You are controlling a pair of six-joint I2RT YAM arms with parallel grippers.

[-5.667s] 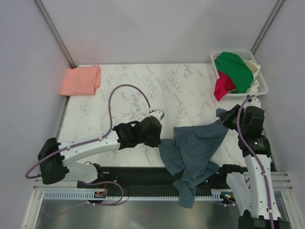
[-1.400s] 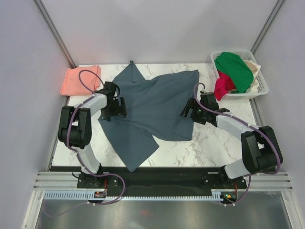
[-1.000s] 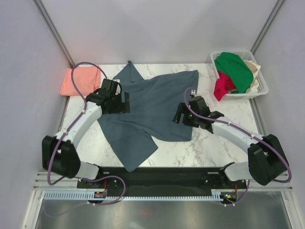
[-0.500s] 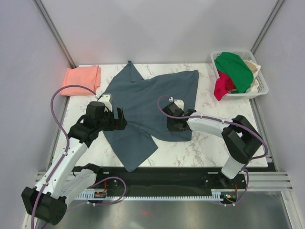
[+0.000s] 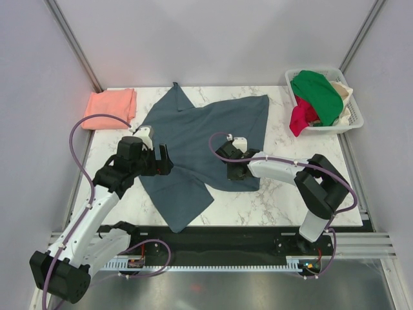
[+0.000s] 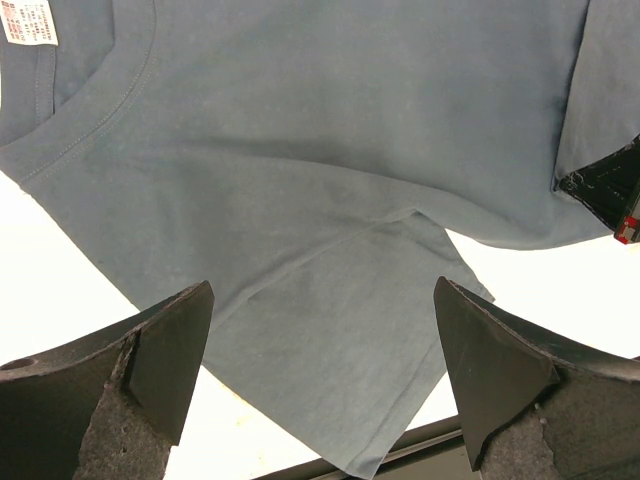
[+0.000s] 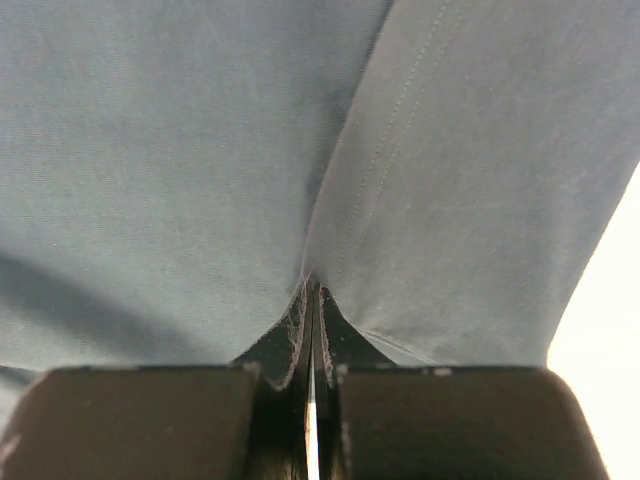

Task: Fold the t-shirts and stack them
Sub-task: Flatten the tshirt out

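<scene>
Though dim at its tips, right gripper (image 7: 311, 300) seemingly tight on slate-blue t-shirt (image 5: 200, 129); left gripper (image 6: 320, 295) spread.

Both arms wore white shells with black joints; the left arm (image 5: 90, 206) and the right arm (image 5: 279, 166) each trailed a looping purple cable (image 5: 80, 131). The left claw (image 6: 325, 345) had broad, dark grey wedge fingers (image 6: 165, 360) with a grainy surface; the right claw (image 7: 312, 300) had slim black fingertips (image 7: 291, 342) on a blocky black body.
</scene>
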